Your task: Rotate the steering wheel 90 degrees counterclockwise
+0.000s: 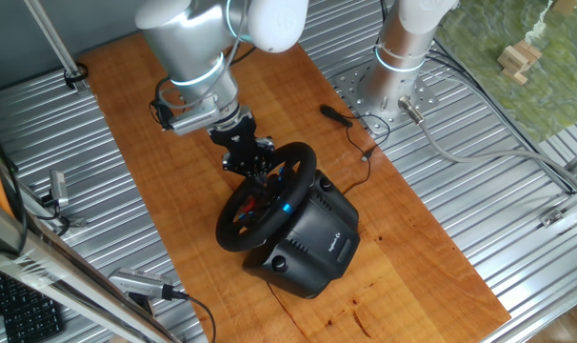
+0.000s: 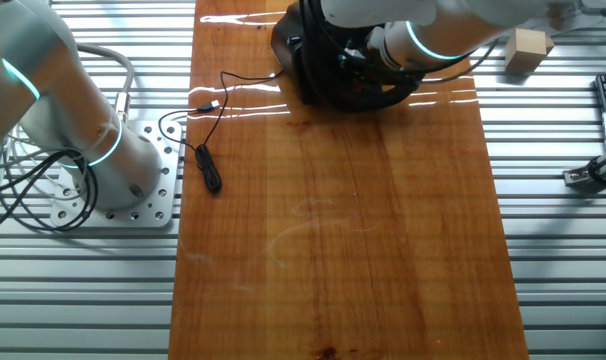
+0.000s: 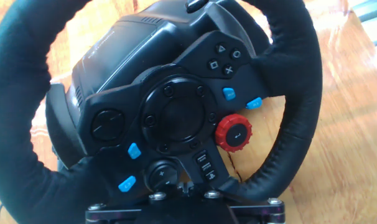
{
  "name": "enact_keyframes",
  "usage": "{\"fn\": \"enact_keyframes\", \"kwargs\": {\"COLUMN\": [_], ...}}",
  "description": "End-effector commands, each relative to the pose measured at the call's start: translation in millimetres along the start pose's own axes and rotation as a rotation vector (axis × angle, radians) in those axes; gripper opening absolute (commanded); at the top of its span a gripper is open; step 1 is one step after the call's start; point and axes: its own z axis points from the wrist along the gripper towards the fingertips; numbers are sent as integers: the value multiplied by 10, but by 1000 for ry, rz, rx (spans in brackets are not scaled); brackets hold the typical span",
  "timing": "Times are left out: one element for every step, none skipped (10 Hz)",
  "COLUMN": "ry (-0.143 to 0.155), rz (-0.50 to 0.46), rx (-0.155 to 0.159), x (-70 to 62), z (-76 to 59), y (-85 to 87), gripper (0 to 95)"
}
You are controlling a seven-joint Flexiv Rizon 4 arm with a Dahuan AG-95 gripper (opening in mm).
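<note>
Claw [image 1: 255, 164] sits at the steering wheel [image 1: 266, 196] rim on the desk [image 1: 174, 143] (closed).

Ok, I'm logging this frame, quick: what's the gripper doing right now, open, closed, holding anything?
Gripper: up against the steering wheel at its rim; it is closed.

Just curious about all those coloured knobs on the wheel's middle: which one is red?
The round dial at the lower right of the steering wheel hub, ridged like a cog. The other coloured buttons are small and blue.
</note>
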Motion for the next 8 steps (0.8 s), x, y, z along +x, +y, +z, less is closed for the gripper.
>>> {"fn": "enact_keyframes", "kwargs": {"ry": [-8,-6,-8,-6,5,16,40,59], "rz": [-8,-12,-12,-11,1,6,2,20], "rx": [5,6,5,3,-14,-26,-37,-45], "x": [-24,-35,-43,-49,-62,-72,-86,-89], "z": [-7,-21,-30,-35,-66,-121,-235,-338], "y": [-27,-44,-56,-63,-89,-118,-159,-171], "gripper": [0,0,0,0,0,0,0,0]}}
